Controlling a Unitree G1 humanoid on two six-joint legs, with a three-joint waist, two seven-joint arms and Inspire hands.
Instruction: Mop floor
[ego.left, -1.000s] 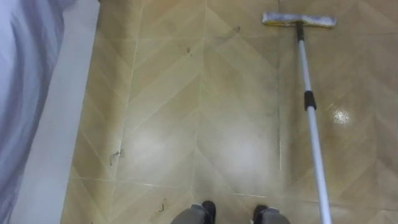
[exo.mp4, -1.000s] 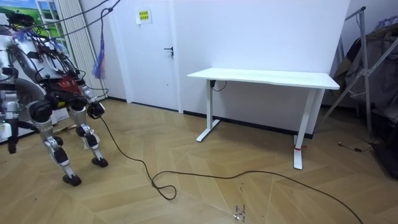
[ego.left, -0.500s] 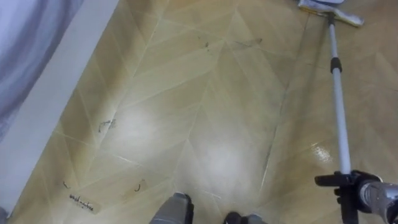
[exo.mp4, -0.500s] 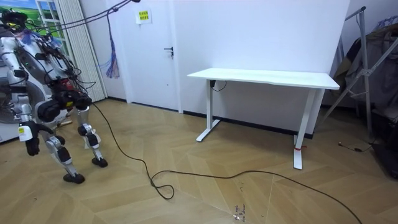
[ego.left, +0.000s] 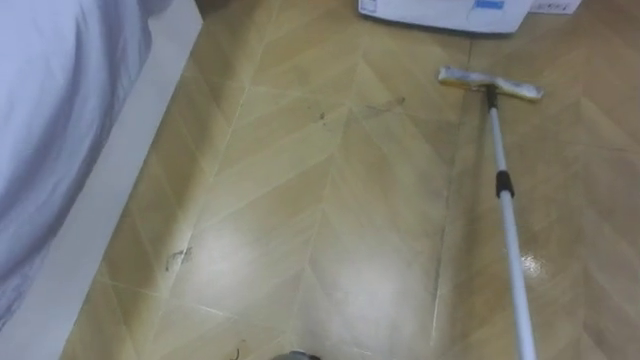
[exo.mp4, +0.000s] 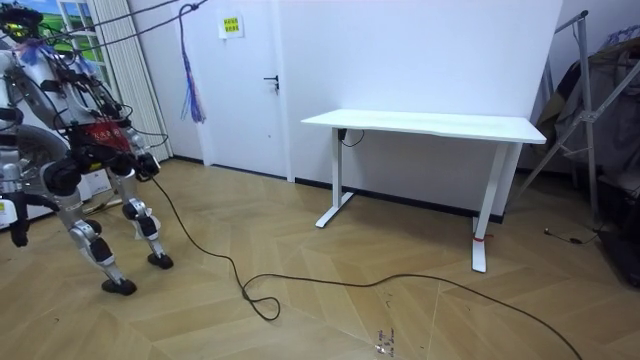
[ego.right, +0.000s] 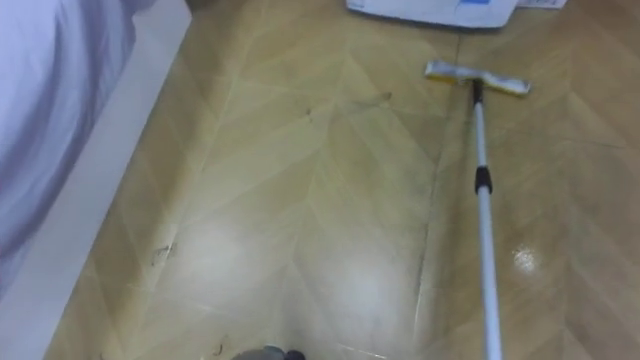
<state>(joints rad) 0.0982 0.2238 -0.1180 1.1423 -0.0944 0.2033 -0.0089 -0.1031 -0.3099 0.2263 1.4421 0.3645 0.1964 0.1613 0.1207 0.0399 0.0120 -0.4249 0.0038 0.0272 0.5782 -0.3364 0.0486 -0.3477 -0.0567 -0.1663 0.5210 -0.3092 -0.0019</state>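
Note:
A flat mop lies on the wooden floor ahead of me. Its pale head (ego.left: 490, 83) rests on the boards near the top right, just short of a white washing machine. The silver pole (ego.left: 508, 230) with a black collar runs back toward me and leaves the view at the lower right. In the right eye view the mop head (ego.right: 476, 77) and pole (ego.right: 484, 240) look the same. The room view has me at its left edge, bent forward with knees flexed. One hand (exo.mp4: 14, 228) hangs low there; which hand it is cannot be made out.
A pale cloth (ego.left: 50, 130) and a white strip (ego.left: 120, 200) border the floor on my left. A white washing machine stands at the top. Dark scuffs (ego.left: 180, 257) mark the boards. The room view shows a white desk (exo.mp4: 430, 125) and a door (exo.mp4: 265, 90).
The whole eye view has shifted: the mop head sits lower in it and the white washing machine has come into view. My right hand, on the pole half a second ago, has left the picture.

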